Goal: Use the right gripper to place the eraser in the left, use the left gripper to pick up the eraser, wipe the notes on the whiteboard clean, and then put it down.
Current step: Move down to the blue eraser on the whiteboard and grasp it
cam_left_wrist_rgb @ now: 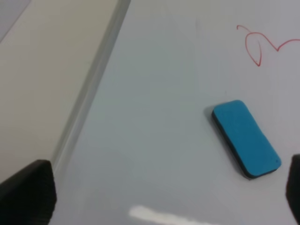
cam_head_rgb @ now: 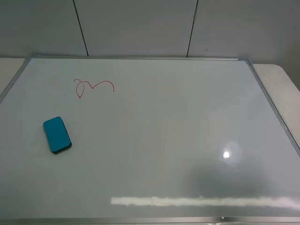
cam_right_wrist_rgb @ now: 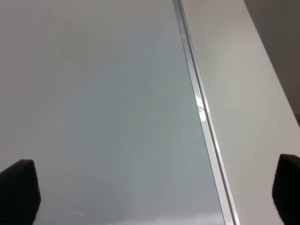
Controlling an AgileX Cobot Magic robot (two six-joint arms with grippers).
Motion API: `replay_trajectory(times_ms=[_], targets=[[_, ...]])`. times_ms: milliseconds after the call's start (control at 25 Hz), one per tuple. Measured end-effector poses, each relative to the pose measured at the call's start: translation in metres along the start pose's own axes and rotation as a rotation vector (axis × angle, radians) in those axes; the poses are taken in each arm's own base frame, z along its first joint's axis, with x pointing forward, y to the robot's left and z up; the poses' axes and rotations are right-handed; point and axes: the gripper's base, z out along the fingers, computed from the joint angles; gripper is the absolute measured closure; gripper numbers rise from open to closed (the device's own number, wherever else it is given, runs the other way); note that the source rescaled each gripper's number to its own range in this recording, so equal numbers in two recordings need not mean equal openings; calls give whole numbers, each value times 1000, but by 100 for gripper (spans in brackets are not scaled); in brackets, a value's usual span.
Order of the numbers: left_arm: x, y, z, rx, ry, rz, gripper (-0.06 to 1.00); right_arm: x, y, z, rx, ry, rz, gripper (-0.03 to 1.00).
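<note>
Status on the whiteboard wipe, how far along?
Done: the teal-blue rounded eraser block lies on the left part of the glossy white silver-framed whiteboard. In hand: nothing; left hand and right hand are both open and empty. Left: grasp it, wipe the untouched red marker squiggle, set the eraser down.

The whiteboard (cam_head_rgb: 154, 131) lies flat and fills most of the view, edged by a thin silver frame (cam_head_rgb: 140, 57). The red notes (cam_head_rgb: 93, 86), a small loop joined to a curved hump, sit on its far left part. The teal eraser (cam_head_rgb: 57, 135) lies flat on the board, nearer than the notes and a little further left, apart from them. A bright spot (cam_head_rgb: 226, 154) glints on the near right part. A pale table (cam_head_rgb: 279, 77) shows beyond the far right corner, and a panelled wall (cam_head_rgb: 136, 26) stands behind.
</note>
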Motion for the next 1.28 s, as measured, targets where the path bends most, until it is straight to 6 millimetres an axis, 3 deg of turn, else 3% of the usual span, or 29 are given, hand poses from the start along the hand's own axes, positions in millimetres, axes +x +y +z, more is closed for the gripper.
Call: replay_trajectory(times_ms=[600, 800, 1000, 1280], targets=[[-1, 0, 0, 0, 0, 1, -6, 0, 0, 0, 0, 0, 0, -3], [-25, -7, 10, 13, 3, -16, -6, 0, 0, 0, 0, 0, 0, -3], [-55, -17, 43, -5, 140, -74, -6, 0, 0, 0, 0, 0, 0, -3], [-93, -38, 119, -21, 443, -149, -6, 0, 0, 0, 0, 0, 0, -3]])
